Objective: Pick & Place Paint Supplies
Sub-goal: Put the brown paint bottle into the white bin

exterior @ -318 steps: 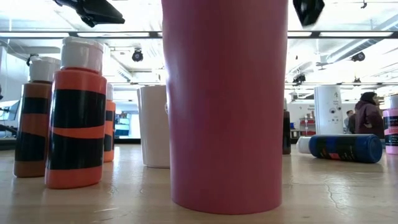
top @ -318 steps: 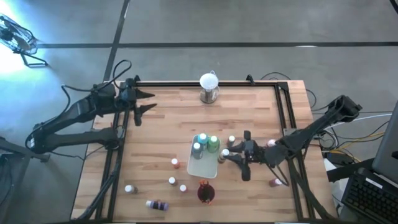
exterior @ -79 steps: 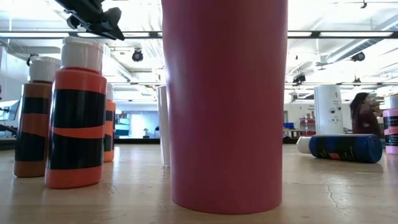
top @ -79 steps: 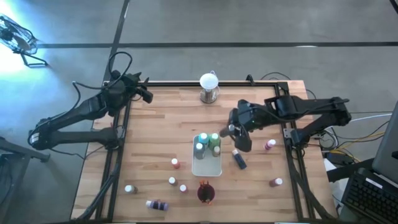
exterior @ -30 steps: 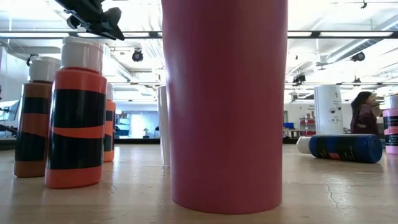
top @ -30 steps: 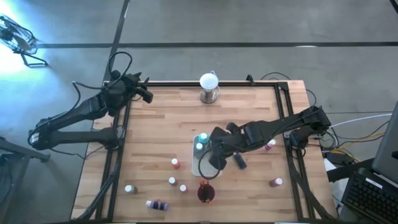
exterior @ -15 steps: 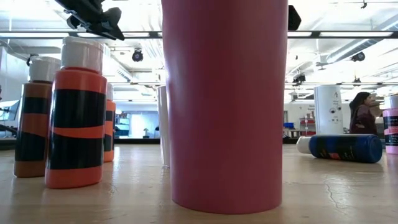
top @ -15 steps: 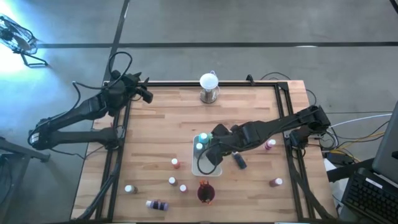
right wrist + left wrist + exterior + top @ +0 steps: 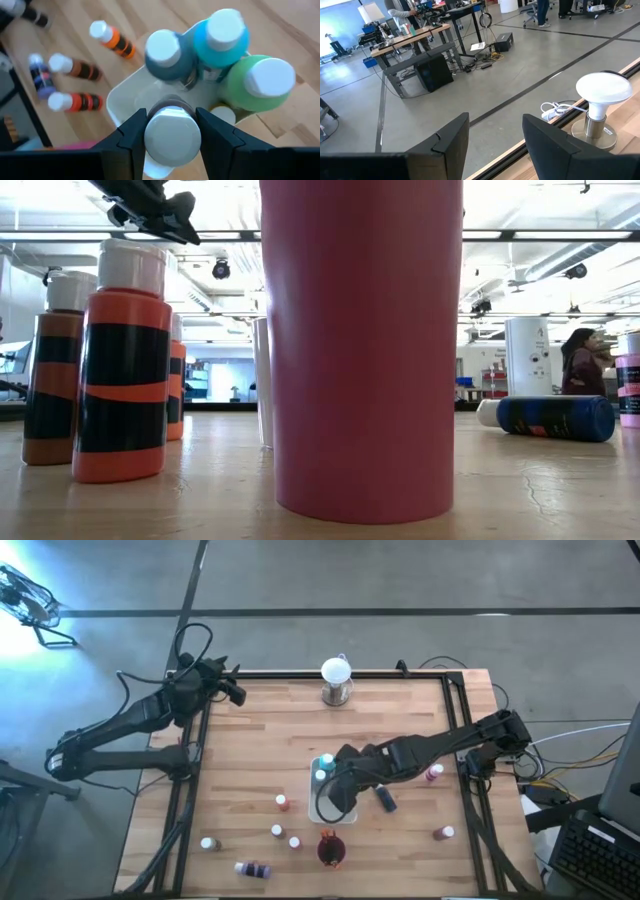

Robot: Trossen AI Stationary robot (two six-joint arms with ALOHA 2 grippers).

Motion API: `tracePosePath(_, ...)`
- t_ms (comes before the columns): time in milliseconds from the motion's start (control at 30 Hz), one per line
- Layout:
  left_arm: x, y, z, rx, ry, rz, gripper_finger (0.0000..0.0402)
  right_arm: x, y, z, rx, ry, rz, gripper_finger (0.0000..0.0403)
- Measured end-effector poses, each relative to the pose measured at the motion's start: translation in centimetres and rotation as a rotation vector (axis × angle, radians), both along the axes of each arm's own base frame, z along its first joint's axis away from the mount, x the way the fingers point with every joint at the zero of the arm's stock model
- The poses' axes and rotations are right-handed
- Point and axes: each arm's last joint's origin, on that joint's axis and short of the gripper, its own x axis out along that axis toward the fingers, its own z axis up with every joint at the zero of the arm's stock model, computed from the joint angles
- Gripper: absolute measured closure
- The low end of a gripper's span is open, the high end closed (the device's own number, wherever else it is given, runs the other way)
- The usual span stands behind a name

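My right gripper (image 9: 172, 137) hangs over the white tray (image 9: 117, 100) at the table's middle (image 9: 312, 814), shut on a white-capped paint bottle (image 9: 172, 134). Four bottles stand in the tray's far end: dark teal (image 9: 165, 50), light blue (image 9: 222, 32), green and a small white-capped one. Orange bottles (image 9: 283, 802) stand left of the tray, and a dark blue one (image 9: 384, 800) lies to its right. My left gripper (image 9: 495, 145) waits open above the table's far left corner (image 9: 235, 693). My right gripper pinches the bottle's white cap (image 9: 172, 131) between its two fingers (image 9: 131, 136), coming steeply from above. The bottle stands upright below the fingers, over the tray's free near part. The cap hides its body, so I cannot tell whether its bottom rests in the tray.
The dark red cup (image 9: 330, 850) stands just near of the tray and fills the low view (image 9: 360, 350). A white globe on a metal base (image 9: 337, 680) stands at the far edge. Pink bottles (image 9: 434, 772) stand at the right, and a purple one (image 9: 253, 868) lies near left.
My right gripper, still shut on the bottle, has edged a little toward the table's left over the tray and turned a good deal.
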Motion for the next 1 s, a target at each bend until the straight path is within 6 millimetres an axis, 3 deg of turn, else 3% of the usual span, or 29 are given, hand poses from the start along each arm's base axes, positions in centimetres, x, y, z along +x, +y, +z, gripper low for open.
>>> tracePosePath(300, 0.0, 0.0, 0.0, 0.000, 0.000, 0.000, 0.0211, 0.5, -0.4, -0.9, -0.123, 0.010, -0.027, 0.0270)
tracePosePath(1000, 0.0, 0.0, 0.0, 0.000, 0.000, 0.000, 0.0211, 1.8, 0.1, -4.1, -0.073, 0.081, -0.142, 0.0270)
